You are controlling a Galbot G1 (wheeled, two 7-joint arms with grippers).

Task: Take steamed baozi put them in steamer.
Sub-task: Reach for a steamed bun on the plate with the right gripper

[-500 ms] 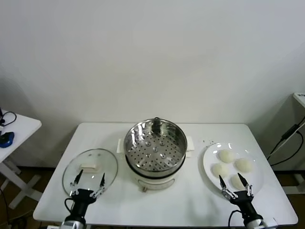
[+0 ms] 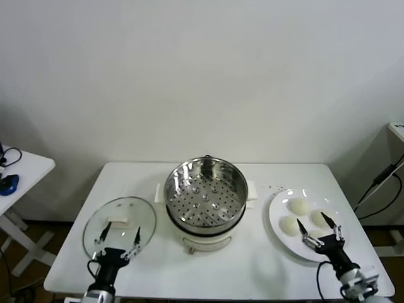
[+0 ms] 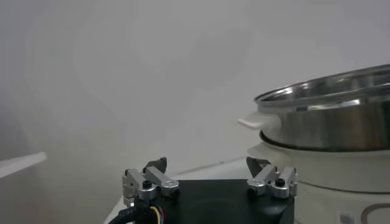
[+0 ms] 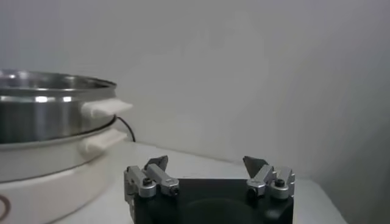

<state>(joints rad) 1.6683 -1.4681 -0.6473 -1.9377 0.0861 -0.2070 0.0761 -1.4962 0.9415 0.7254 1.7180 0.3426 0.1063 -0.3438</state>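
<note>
A white table (image 2: 265,265) carries the steamer (image 2: 206,189) at its centre, the steel basket sitting empty on its white cooker base. Left of it lies a glass lid (image 2: 120,219); to the right, a white plate (image 2: 278,208) holds the steamed baozi (image 2: 298,206). The right gripper (image 2: 320,224) hovers over the plate's near buns, jaws apart. The left gripper (image 2: 118,237) hangs over the lid's near edge, jaws likewise apart.

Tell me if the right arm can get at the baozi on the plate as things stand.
Probably yes. The right tool hangs open right over the baozi on the plate, and nothing stands between them. The left tool waits over the lid.
</note>
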